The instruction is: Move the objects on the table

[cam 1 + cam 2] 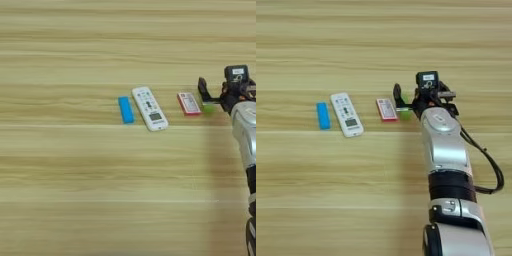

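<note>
A row of small items lies across the middle of the table. From left to right they are a blue bar, a long white remote with buttons and a screen, and a red-and-white flat packet. Just right of the packet, a bit of the green bar shows under my right gripper. The gripper hangs directly over that bar, close to the packet's right edge. The silver forearm reaches up from the bottom right. No tiny black block shows in either view.
A black cable loops off the right side of the forearm. Bare wood stretches to the left of the blue bar, behind the row and in front of it.
</note>
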Controlling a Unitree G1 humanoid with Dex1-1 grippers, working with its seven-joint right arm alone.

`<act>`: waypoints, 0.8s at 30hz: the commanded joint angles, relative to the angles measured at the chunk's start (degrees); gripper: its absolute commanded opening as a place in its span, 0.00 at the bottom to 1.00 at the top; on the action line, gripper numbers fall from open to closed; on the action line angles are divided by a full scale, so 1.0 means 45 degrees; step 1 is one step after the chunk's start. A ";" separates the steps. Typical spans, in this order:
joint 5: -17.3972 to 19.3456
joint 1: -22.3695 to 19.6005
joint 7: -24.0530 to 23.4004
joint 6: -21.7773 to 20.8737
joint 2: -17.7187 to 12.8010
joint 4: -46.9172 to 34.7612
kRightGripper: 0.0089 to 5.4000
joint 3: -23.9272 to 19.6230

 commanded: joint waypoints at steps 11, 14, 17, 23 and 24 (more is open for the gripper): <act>-0.0377 -0.1700 -0.2173 -0.1485 -0.0830 0.1433 0.99 -0.0715; -0.0288 -0.1797 -0.2491 -0.1738 -0.1266 0.2074 0.99 -0.1076; 0.0076 -0.1932 -0.2455 -0.2036 -0.1630 0.2930 0.99 -0.1506; 0.0713 -0.2103 -0.1971 -0.2504 -0.1992 0.4283 0.99 -0.1955; 0.0891 -0.2095 -0.1806 -0.2509 -0.2040 0.4426 0.99 -0.2044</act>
